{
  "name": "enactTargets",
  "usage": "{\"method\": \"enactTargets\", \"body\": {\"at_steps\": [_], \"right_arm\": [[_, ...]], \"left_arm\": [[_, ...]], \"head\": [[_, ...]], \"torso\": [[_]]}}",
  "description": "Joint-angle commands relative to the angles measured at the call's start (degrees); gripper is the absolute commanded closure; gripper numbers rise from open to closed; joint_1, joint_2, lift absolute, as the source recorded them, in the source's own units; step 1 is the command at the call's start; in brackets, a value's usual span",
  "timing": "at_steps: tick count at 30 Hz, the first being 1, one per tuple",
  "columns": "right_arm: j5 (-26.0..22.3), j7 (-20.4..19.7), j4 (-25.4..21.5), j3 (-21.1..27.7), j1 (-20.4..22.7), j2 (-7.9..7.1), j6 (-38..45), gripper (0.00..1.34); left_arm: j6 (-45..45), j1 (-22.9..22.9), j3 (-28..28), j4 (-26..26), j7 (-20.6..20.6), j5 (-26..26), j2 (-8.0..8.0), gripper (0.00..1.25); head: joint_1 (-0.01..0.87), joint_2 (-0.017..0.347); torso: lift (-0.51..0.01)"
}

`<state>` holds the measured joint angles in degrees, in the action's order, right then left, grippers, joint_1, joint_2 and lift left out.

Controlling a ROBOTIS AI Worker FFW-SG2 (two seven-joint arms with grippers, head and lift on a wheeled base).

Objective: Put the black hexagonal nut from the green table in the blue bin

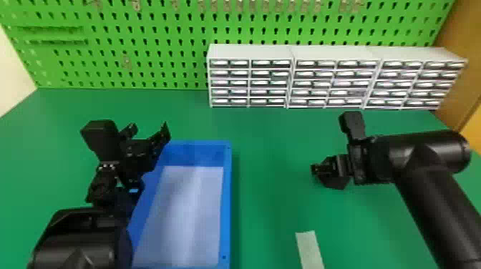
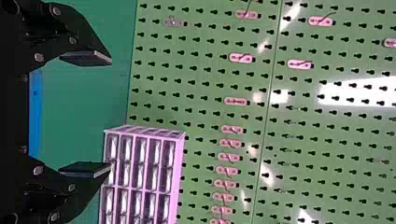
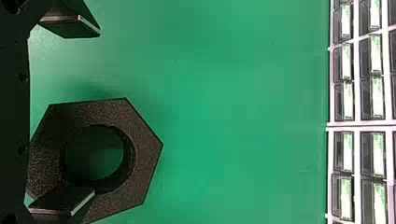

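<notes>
While the black nut (image 3: 145, 151) lies on the green table (image 1: 272, 143), the right claw (image 3: 96, 112) hangs spread above it, pinching nothing. From where I stand, the worry is the off-centre aim: one finger (image 3: 65, 199) overlaps the nut's face in the wrist view, the other sits well clear. Lowered like that, the claw could press on the nut and skid it, or catch only its rim and let it twist loose. The left claw (image 2: 111, 114), also spread and empty, hangs by the far left corner of the blue bin (image 1: 227, 200); a careless drop-off might knock it.
</notes>
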<state>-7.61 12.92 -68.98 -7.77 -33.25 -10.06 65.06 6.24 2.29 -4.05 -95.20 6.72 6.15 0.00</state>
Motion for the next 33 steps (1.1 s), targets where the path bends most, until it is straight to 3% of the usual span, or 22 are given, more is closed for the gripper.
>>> {"method": "enactTargets", "body": {"at_steps": [1,14,33], "right_arm": [[-0.04,0.0,-0.02,-0.49,-1.38,-0.14,0.25,0.09],[-0.04,0.35,-0.11,-0.67,-2.0,0.56,0.69,0.08],[1.19,0.79,1.48,0.3,-2.17,-0.05,-1.69,0.08]], "left_arm": [[0.0,0.0,-0.17,0.01,-0.04,0.0,-0.15,0.45],[0.0,-0.09,-0.35,0.01,0.05,-0.09,-0.15,0.45],[-0.26,0.26,-0.43,0.01,-0.04,0.0,-0.15,0.45]], "head": [[0.686,0.051],[0.686,0.051],[0.686,0.051]], "torso": [[-0.097],[-0.097],[-0.097]]}}
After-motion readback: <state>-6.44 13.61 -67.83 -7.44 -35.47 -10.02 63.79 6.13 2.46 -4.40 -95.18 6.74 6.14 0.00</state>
